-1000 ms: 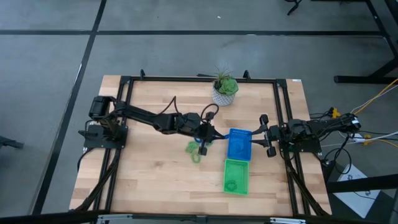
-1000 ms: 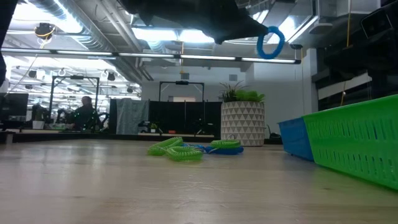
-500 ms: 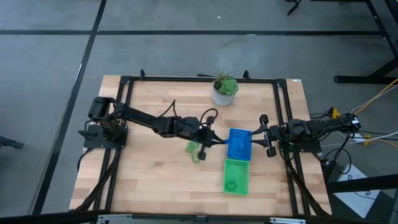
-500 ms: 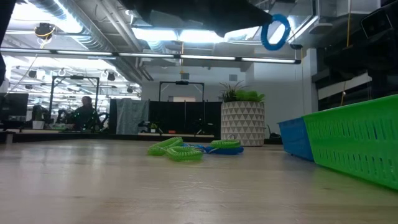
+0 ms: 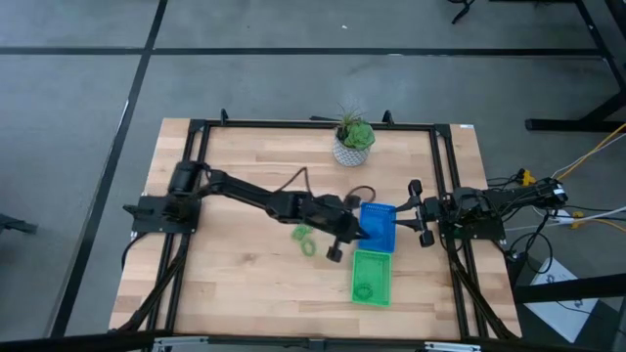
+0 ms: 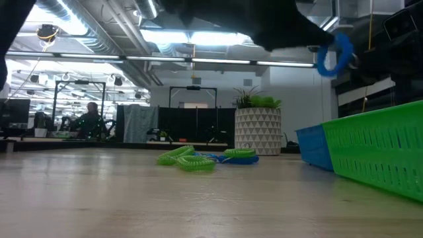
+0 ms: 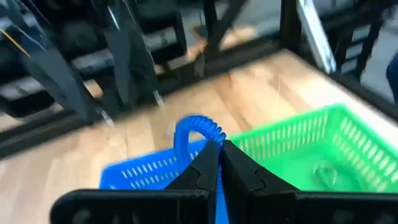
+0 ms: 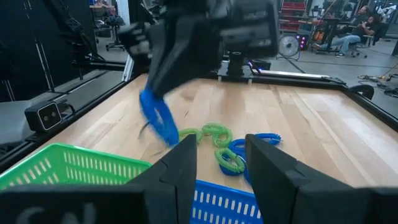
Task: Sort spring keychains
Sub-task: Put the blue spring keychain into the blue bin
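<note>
My left gripper (image 5: 358, 233) is over the left edge of the blue tray (image 5: 380, 227), shut on a blue spring keychain (image 7: 196, 127), which also shows in the low view (image 6: 328, 56) and the right wrist view (image 8: 158, 118). More spring keychains, blue and light green, lie in a loose pile on the wood (image 5: 305, 238) (image 6: 198, 158) (image 8: 227, 146). One light green keychain (image 7: 323, 171) lies in the green tray (image 5: 372, 277). My right gripper (image 5: 419, 211) waits open at the table's right side, beyond the trays. My left gripper pinches the blue spring keychain between its two fingers (image 7: 208, 165), on one side of the coiled loop (image 7: 213, 138). The loop sticks out past the fingertips. It is lifted clear, hanging in the air above the blue tray (image 7: 149, 171).
A white patterned pot with a green plant (image 5: 352, 145) (image 6: 258, 129) stands near the far edge. The blue and green trays sit end to end right of centre. Bare wood lies on the near left. Black frame rails border the table.
My left gripper has carried the blue keychain toward the table's right, away from the pile and over the blue tray's left edge, dropping slightly. It has stayed shut on the keychain. The pile and the trays have not moved.
</note>
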Robot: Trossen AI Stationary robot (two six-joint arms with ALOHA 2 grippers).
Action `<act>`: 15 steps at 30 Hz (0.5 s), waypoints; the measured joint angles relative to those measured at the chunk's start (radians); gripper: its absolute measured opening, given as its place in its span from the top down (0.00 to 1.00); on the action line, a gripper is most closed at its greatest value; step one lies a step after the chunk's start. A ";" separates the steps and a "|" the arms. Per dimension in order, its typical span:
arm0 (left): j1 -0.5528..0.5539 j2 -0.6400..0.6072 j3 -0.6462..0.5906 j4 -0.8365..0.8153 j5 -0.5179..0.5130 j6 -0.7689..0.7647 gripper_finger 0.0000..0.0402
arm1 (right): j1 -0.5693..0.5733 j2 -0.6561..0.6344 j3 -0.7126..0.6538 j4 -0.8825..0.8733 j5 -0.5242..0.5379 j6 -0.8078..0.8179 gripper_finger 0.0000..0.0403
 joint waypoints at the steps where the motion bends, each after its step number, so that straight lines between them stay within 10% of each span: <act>1: 0.000 0.019 0.026 -0.023 0.000 0.002 0.99 | 0.000 0.000 0.000 0.000 0.000 0.000 0.66; 15: 0.020 0.160 0.141 -0.107 -0.003 0.021 0.99 | 0.000 0.000 0.000 0.000 0.000 0.000 0.66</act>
